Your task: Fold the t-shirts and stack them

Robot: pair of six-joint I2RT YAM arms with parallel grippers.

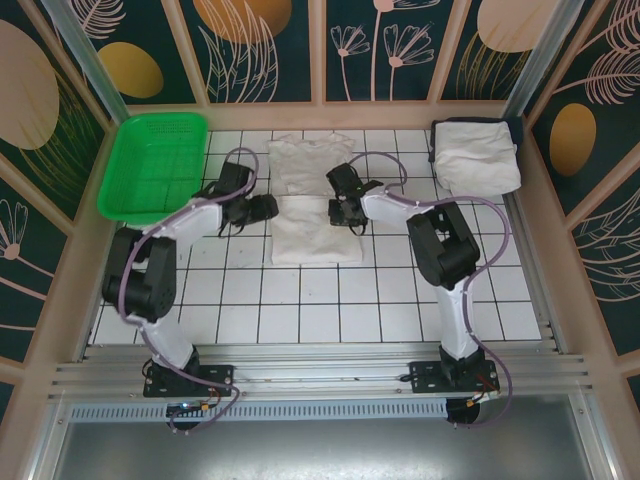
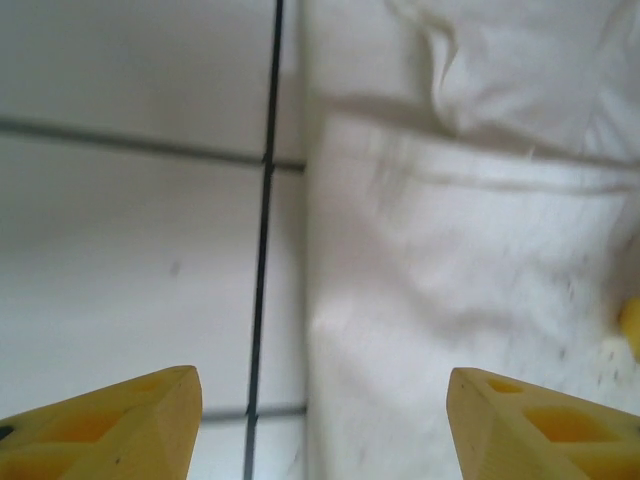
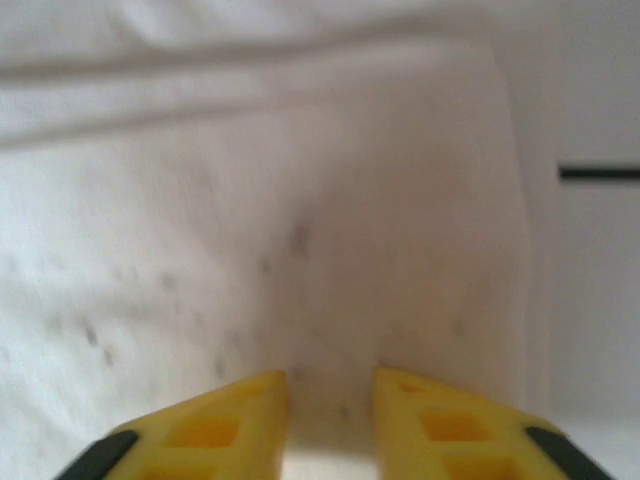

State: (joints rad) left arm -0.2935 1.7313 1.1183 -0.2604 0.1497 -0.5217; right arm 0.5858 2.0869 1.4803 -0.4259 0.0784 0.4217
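Folding the middle t-shirt (image 1: 310,240), I reckon: my left gripper (image 2: 320,410) stands spread and empty, the shirt's side edge ahead between its fingers; my right gripper (image 3: 330,400) sits nearly pressed together over cloth, pinching or not I cannot tell. Next calls for a clean edge grip

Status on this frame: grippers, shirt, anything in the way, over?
Left gripper open at left edge of t-shirt. Right gripper slightly open over its right edge. Shirt partly folded, mid-table. Green basket, folded pile off in far corners.

T-shirt (image 1: 310,215) between basket (image 1: 150,170) and stack (image 1: 475,155)
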